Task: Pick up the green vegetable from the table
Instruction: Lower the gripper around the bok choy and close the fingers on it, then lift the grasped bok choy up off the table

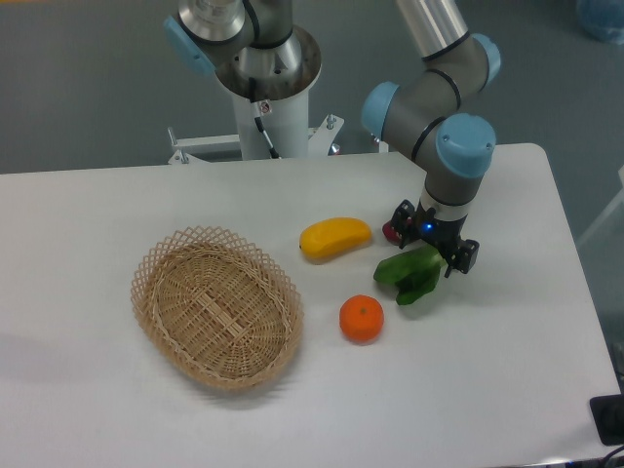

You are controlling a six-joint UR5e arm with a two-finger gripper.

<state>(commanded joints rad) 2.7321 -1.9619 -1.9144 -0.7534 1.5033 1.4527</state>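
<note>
The green vegetable (pixel 404 274) lies on the white table (pixel 507 351), right of centre, dark leaves pointing down-left and its paler end up-right under the gripper. My gripper (pixel 432 241) points straight down over that upper-right end. Its two black fingers (pixel 465 256) stand apart on either side of the vegetable, so it is open. The arm's wrist hides the tip of the vegetable.
A purple-red sweet potato (pixel 392 232) peeks out just left of the gripper. A yellow fruit (pixel 335 238) lies to the left, an orange round fruit (pixel 361 319) in front of it, and a wicker basket (pixel 216 305) further left. The robot base (pixel 265 78) stands behind the table.
</note>
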